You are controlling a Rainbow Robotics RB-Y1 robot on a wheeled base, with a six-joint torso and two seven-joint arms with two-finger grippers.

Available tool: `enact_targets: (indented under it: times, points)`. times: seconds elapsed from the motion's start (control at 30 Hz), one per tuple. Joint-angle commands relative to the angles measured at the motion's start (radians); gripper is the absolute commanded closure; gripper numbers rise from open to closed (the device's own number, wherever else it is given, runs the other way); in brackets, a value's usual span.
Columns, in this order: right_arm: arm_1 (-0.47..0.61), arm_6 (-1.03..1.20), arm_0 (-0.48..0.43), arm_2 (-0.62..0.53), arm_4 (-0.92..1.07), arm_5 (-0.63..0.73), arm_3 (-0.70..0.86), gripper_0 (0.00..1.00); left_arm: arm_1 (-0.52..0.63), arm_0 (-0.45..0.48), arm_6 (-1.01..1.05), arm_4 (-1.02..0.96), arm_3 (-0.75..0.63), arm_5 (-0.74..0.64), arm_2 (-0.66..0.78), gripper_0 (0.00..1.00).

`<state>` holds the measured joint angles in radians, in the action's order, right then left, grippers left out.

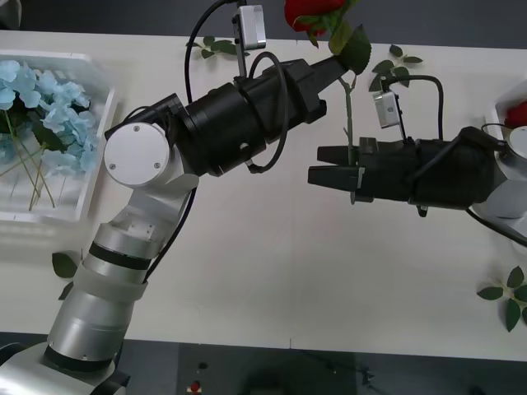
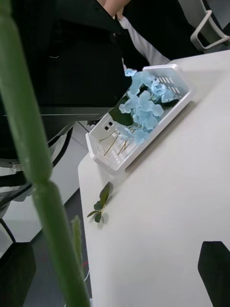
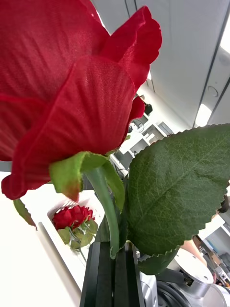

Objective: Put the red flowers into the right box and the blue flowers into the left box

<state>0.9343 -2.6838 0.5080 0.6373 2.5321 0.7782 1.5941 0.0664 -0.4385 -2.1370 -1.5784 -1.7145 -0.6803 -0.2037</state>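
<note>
- Nearest the camera, the left arm's silver elbow and black forearm rise from the near left edge and reach far and right across the white table (image 1: 247, 280).
- Far left on the table sits the left box (image 1: 99, 156), a white slotted tray; the blue flowers (image 1: 49, 115) lie inside it, pale clusters toward the far end, thin stems running near.
- Loose green leaf sprigs (image 1: 62, 265) lie on the table just near that box.
- At centre, the left gripper (image 1: 339, 67) is closed on a red rose (image 1: 317, 15) just under the bloom; the left wrist view shows its black fingers (image 3: 103, 273) pinched together around the stem, with a large leaf (image 3: 177, 187) beside them.
- The rose's stem (image 1: 349, 123) hangs down from the bloom to the right gripper (image 1: 333, 164), whose black fingers sit either side of the stem's lower part; they are open and do not clamp it.
- Far right, the right box (image 1: 498, 111) shows a thin white rim, with red flowers (image 1: 517, 113) inside it.
- More leaf sprigs (image 1: 509, 298) lie near right.
</note>
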Motion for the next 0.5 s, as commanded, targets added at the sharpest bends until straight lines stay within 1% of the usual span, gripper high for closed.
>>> enact_targets:
  times: [0.03,0.27,0.3,0.33,0.37,0.4,0.43,0.47,0.5]
  points:
    - [-0.005,-0.021,0.029,-0.008,-0.004,0.001,0.001,0.0,-0.011,-0.025,-0.047,0.0,-0.02,0.01,-0.02,1.0]
    - [-0.014,-0.021,0.03,-0.005,-0.004,0.001,0.001,0.0,-0.011,-0.025,-0.047,0.0,-0.017,0.01,-0.02,1.0]
    - [-0.014,-0.021,0.03,-0.005,-0.004,0.001,0.0,0.0,-0.011,-0.025,-0.047,0.0,-0.017,0.01,-0.019,1.0]
    - [-0.014,-0.021,0.03,-0.005,-0.004,0.001,0.0,0.04,-0.011,-0.023,-0.047,0.0,-0.019,0.008,-0.019,1.0]
    - [-0.014,-0.021,0.03,-0.005,-0.004,0.001,0.0,0.18,-0.011,-0.025,-0.047,0.0,-0.019,0.01,-0.019,1.0]
    - [-0.014,-0.021,0.03,-0.005,-0.004,0.001,0.0,0.46,-0.011,-0.025,-0.047,0.0,-0.017,0.01,-0.02,1.0]
    - [-0.014,-0.021,0.03,-0.005,-0.004,0.001,0.0,0.71,-0.011,-0.025,-0.047,0.0,-0.016,0.01,-0.02,1.0]
    - [-0.014,-0.021,0.03,-0.005,-0.004,0.001,0.0,0.82,-0.011,-0.025,-0.047,0.0,-0.017,0.01,-0.02,1.0]
    - [-0.014,-0.021,0.032,-0.005,-0.004,0.003,0.0,0.92,-0.011,-0.023,-0.047,0.0,-0.016,0.01,-0.019,1.0]
